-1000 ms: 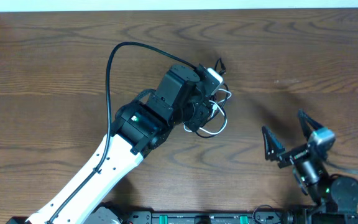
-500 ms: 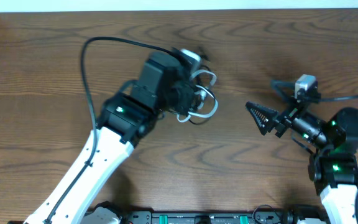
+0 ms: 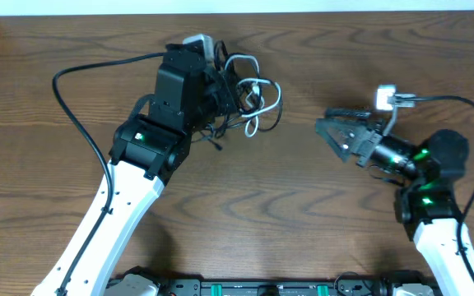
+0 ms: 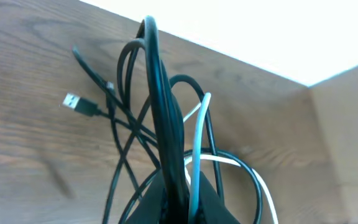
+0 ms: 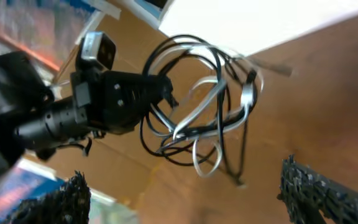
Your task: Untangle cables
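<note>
Overhead: a dark brown wood-grain counter [image 3: 245,214] fills the view, with a pale white strip [image 3: 303,6] along its 12 o'clock edge. Toward 12 o'clock, the tangle of thin black and white cables [image 3: 257,99] is pinched in the closed left fingers [image 3: 225,90]. The right fingers [image 3: 336,136], spread wide and empty, sit apart at its 3 o'clock.

Left wrist: the cables rise from 6 o'clock, and a silver plug [image 4: 73,102] shows at 9 o'clock against the wood.

Right wrist: the tangle sits centre, with the left gripper at 9 o'clock.

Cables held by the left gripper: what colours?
The cables are black, plus one white; left wrist view shows it best.
</note>
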{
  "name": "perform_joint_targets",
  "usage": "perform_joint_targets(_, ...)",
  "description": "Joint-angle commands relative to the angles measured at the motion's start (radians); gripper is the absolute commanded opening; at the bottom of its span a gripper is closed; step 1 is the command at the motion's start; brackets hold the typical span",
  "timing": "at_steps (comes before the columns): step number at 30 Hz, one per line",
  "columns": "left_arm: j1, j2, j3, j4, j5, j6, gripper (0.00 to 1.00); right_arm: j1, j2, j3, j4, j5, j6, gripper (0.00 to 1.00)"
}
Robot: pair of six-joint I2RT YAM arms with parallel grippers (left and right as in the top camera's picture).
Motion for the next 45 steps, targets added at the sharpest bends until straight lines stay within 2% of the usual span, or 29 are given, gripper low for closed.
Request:
perform_joint_targets(1,0.001,0.003,0.025,0.010,-0.072,-0.241,0.08,0.088,0.012,0.014,0.006,0.167,0.205,0.94)
perform_joint_targets(4,0.000,0.003,0.025,0.013,-0.079,-0.315,0.08,0.174,0.014,0.014,0.015,0.273,0.261,0.93)
perform_joint_targets(9,0.000,0.006,0.025,0.020,-0.093,-0.315,0.08,0.326,0.014,0.014,0.015,0.436,0.387,0.87)
perform_joint_targets(18,-0.056,0.014,0.025,0.042,-0.093,-0.319,0.08,0.489,0.017,0.014,0.011,0.643,0.452,0.75)
perform_joint_targets(20,-0.069,0.014,0.025,0.051,-0.093,-0.323,0.08,0.497,0.019,0.014,0.010,0.663,0.452,0.73)
perform_joint_targets(23,-0.085,0.015,0.025,0.051,-0.094,-0.393,0.08,0.500,0.034,0.014,0.007,0.670,0.462,0.65)
perform_joint_targets(25,-0.092,0.015,0.025,0.051,-0.094,-0.424,0.08,0.499,0.046,0.014,0.008,0.671,0.487,0.64)
perform_joint_targets(29,-0.095,0.016,0.025,0.051,-0.093,-0.429,0.08,0.500,0.082,0.014,0.016,0.670,0.527,0.58)
perform_joint_targets(41,-0.183,0.059,0.025,0.051,-0.093,-0.517,0.08,0.499,0.117,0.014,0.071,0.671,0.545,0.47)
perform_joint_targets(45,-0.194,0.059,0.025,0.051,-0.093,-0.525,0.08,0.499,0.118,0.014,0.063,0.675,0.545,0.30)
